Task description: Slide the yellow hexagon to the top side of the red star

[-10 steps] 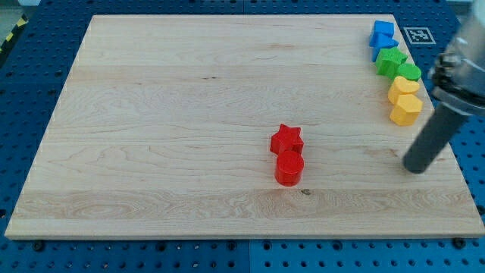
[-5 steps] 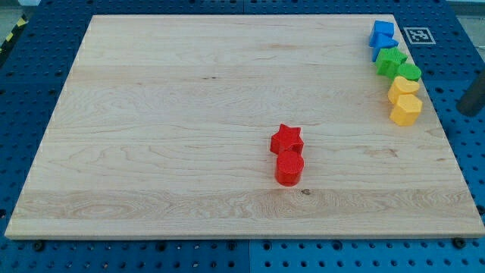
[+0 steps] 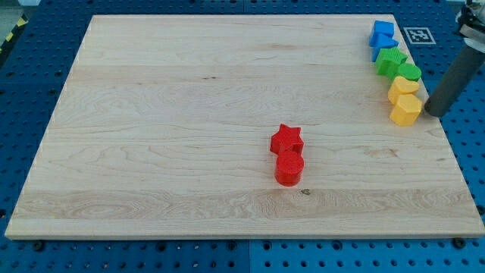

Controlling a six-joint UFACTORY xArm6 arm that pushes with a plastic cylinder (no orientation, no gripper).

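a: where is the target? the small yellow plastic hexagon block [image 3: 406,110] sits at the view's right edge of the pale wooden counter [image 3: 189,114], lowest in a column of blocks. touching it above is a second yellow block [image 3: 403,86], shape unclear to me.

b: agreed. above those, two green blocks [image 3: 398,64], then two blue blocks [image 3: 383,36] near the view's top right corner. the red star block [image 3: 286,139] is well apart, toward the lower middle, with a red cylinder block [image 3: 289,168] touching it from the view's bottom.

a: my tip [image 3: 434,114] of the dark rod stands just beside the hexagon on the view's right, close enough that i cannot tell if they touch.

b: hand state? there is no hand here, only the plain rod, so nothing to spread or pinch.

a: handling, as a judgement: rigid, light, likely slides easily on smooth wood. its flat sides may make it turn if pushed off-centre; best contact looks like the middle of its right face.

b: it could drag the neighbouring yellow block along. containers: none in view.
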